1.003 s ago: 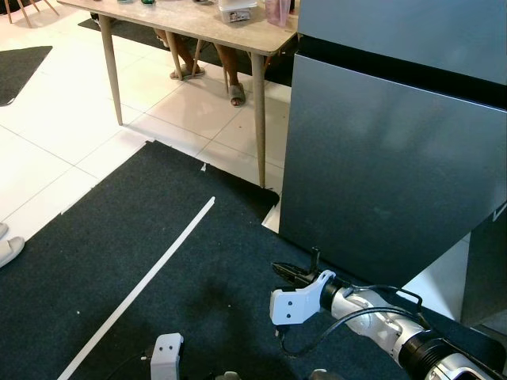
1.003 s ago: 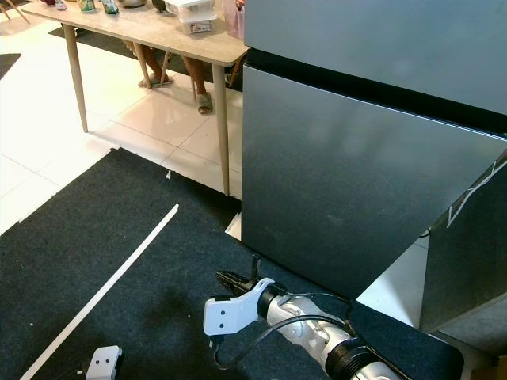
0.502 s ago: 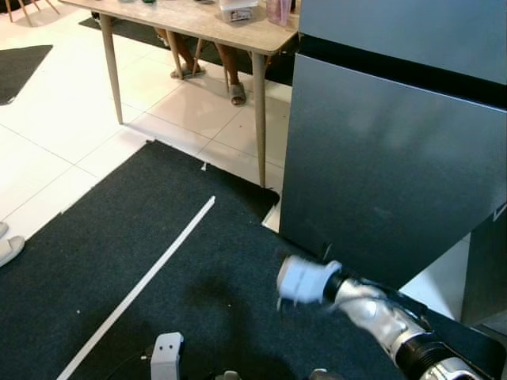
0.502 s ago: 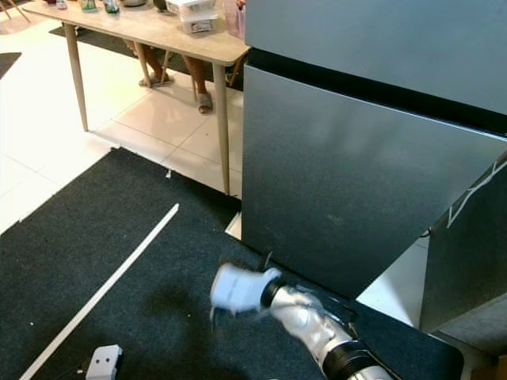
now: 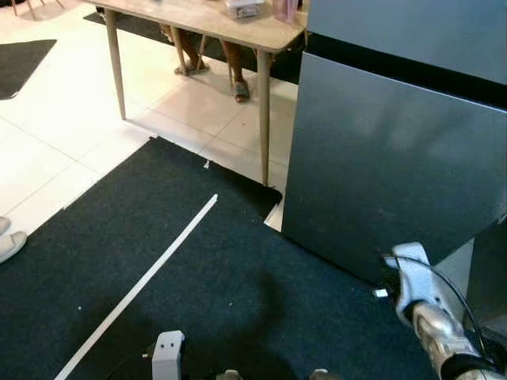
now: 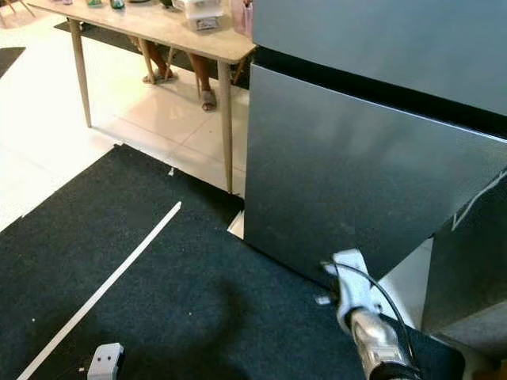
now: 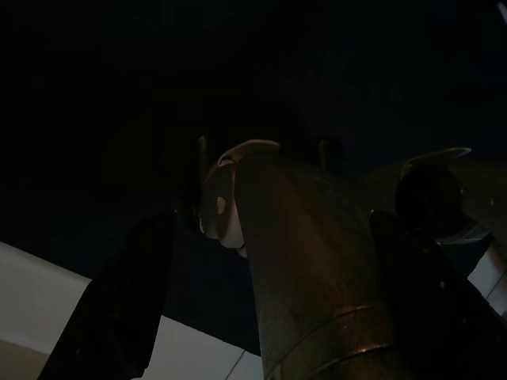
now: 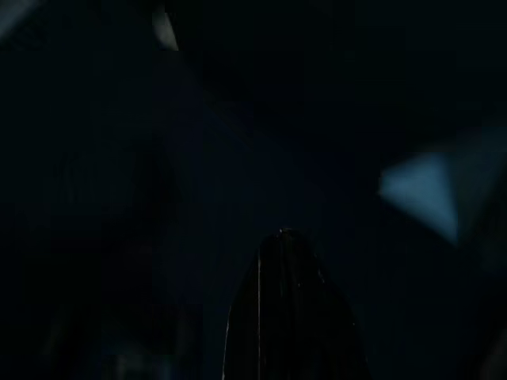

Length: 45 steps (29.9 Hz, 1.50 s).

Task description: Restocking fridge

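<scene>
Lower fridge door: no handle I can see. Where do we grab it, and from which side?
The flat face of the lower door offers no hold. The best bet is probably its right edge, which seems to stand clear of the dark cabinet behind. Hook the fingers round it from the right. The right gripper sits by that lower corner.

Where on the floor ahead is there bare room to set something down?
Open dark mat left of the white tape line, and tile by the table leg. Crowded at the fridge base, where the right pincer reaches.

the shut fridge door (image 5: 380, 166) blocks ahead; open dark mat (image 5: 158, 261) lies left, beside the table (image 5: 261, 47).
</scene>
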Tool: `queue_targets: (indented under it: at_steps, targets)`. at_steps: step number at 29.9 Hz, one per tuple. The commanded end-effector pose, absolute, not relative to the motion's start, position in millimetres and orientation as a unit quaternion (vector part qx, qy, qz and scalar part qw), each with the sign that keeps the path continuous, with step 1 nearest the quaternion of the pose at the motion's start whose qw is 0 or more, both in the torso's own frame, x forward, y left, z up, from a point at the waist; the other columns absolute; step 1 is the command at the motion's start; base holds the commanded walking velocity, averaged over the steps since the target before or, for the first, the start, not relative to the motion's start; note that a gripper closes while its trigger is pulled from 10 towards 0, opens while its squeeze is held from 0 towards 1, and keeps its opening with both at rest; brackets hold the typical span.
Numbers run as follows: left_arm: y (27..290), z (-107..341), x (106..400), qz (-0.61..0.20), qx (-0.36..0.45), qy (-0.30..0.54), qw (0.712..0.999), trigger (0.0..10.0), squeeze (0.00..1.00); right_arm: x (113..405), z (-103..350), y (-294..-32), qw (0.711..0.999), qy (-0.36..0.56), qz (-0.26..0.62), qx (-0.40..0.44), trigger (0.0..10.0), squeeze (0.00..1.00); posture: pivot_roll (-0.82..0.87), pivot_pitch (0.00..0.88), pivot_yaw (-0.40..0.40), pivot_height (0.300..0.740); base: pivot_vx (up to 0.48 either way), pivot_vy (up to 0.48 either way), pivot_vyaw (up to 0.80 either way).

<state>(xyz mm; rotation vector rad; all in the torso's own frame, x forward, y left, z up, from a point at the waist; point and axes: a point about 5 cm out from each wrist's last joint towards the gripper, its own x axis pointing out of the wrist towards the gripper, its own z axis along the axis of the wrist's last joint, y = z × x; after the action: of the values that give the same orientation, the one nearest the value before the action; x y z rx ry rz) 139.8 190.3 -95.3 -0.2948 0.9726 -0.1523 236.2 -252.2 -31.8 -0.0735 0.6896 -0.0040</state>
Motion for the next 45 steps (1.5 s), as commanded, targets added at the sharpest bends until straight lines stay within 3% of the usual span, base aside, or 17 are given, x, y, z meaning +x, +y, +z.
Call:
queue_targets:
  at_steps: [1, 4, 5, 8, 11, 20, 24, 45]
  targets:
    - [184, -101, 126, -0.075, -0.147, 0.489, 0.857, 10.0, 0.0, 206, -54, -252, 0.914, 0.404, -0.018, -0.013, 10.0, 0.0, -0.03, 0.108, -0.024, 0.74, 0.0, 0.0, 0.0]
    - [184, -101, 126, -0.075, -0.144, 0.489, 0.857, 10.0, 0.0, 171, -74, -254, 0.885, 0.464, -0.042, 0.003, 10.0, 0.0, -0.03, 0.1, -0.02, 0.74, 0.0, 0.0, 0.0]
    - [184, -101, 126, -0.075, -0.144, 0.489, 0.857, 10.0, 0.0, 171, -74, -254, 0.885, 0.464, -0.042, 0.003, 10.0, 0.0, -0.03, 0.1, -0.02, 0.74, 0.0, 0.0, 0.0]
    - [182, -100, 130, -0.081, -0.13, 0.482, 0.862, 10.0, 0.0, 117, -95, -255, 0.835, 0.547, -0.051, 0.0, 10.0, 0.0, -0.02, 0.097, -0.012, 0.74, 0.0, 0.0, 0.0]
    - [183, -100, 131, -0.078, -0.123, 0.483, 0.864, 10.0, 0.0, 100, -100, -254, 0.822, 0.565, -0.061, 0.012, 10.0, 0.0, -0.02, 0.097, -0.008, 0.74, 0.0, 0.0, 0.0]
    - [186, -99, 132, -0.072, -0.121, 0.478, 0.867, 10.0, 0.0, 99, -99, -258, 0.82, 0.57, -0.054, 0.002, 10.0, 0.0, -0.03, 0.103, -0.004, 0.74, 0.0, 0.0, 0.52]
    - [186, -98, 137, -0.074, -0.107, 0.471, 0.873, 10.0, 0.0, 109, -97, -257, 0.819, 0.568, -0.013, -0.083, 10.0, 0.0, -0.05, 0.113, 0.001, 0.74, 0.0, 0.0, 0.66]
    - [182, -92, 154, -0.061, -0.13, 0.451, 0.881, 10.0, 0.0, 111, -98, -253, 0.809, 0.575, 0.007, -0.122, 10.0, 0.0, -0.04, 0.073, -0.011, 0.74, 0.0, 0.0, 0.66]
